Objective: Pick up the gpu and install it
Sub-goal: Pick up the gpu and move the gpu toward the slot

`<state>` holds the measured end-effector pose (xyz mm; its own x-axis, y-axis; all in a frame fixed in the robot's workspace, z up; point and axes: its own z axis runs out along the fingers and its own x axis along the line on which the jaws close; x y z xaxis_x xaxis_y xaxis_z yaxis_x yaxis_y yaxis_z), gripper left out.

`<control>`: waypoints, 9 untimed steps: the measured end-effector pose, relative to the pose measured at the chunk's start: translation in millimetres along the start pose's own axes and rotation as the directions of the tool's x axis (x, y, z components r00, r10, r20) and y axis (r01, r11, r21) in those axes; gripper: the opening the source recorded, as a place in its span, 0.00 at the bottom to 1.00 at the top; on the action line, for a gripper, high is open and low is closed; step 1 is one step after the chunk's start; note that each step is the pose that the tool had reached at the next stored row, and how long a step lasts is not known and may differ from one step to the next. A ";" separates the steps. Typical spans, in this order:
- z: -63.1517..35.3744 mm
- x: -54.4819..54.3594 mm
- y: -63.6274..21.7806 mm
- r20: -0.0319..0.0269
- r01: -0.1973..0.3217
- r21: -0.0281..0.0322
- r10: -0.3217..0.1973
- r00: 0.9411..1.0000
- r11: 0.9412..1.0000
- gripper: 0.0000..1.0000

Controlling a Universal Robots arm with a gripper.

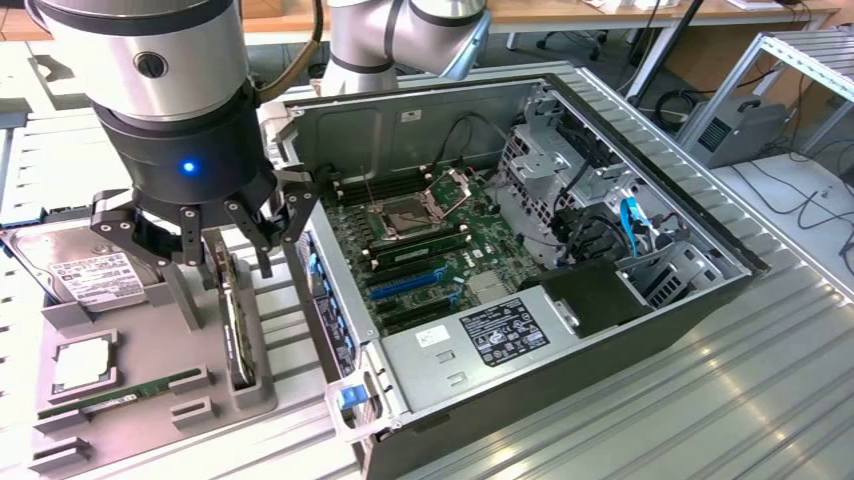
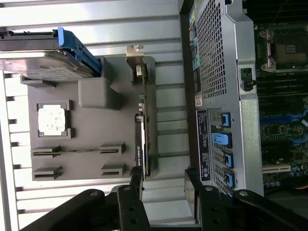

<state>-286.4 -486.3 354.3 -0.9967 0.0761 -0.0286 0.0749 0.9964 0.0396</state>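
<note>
Gpu [image 1: 238, 330] stands on edge, slim and dark, just below the spread, empty claw [image 1: 220, 250]; the wrist view reveals its pale bracket [image 2: 136, 62].

A grey plastic tray [image 1: 127, 430] lies on the ribbed aluminium table [image 1: 667, 420] at the exterior view's left. It holds a silver hard drive with a white label [image 1: 83, 275] at its far end, a square silver processor chip [image 1: 83, 368] and, nearer, a narrow green memory stick [image 1: 120, 392]. Just right of it lies an open dark metal computer case [image 1: 400, 120], its green motherboard [image 1: 427, 250] facing up.

Gpu [image 1: 238, 325] on edge in tray [image 1: 160, 350], beside computer case [image 1: 400, 130]
</note>
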 end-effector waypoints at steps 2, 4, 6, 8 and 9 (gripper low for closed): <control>0.9 0.0 0.0 0.000 0.000 0.000 0.000 1.000 1.000 0.48; 1.8 0.1 -0.1 0.000 0.000 0.000 0.000 1.000 1.000 0.48; 3.6 0.1 -0.1 0.000 0.000 0.000 0.000 1.000 1.000 0.48; 4.7 0.2 -0.2 0.000 0.000 0.000 0.000 1.000 1.000 0.48; 5.2 0.2 -0.2 0.000 0.000 0.000 0.000 1.000 1.000 0.48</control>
<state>-286.4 -486.3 349.0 -0.9967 0.0761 -0.0287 0.0749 0.9964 0.0396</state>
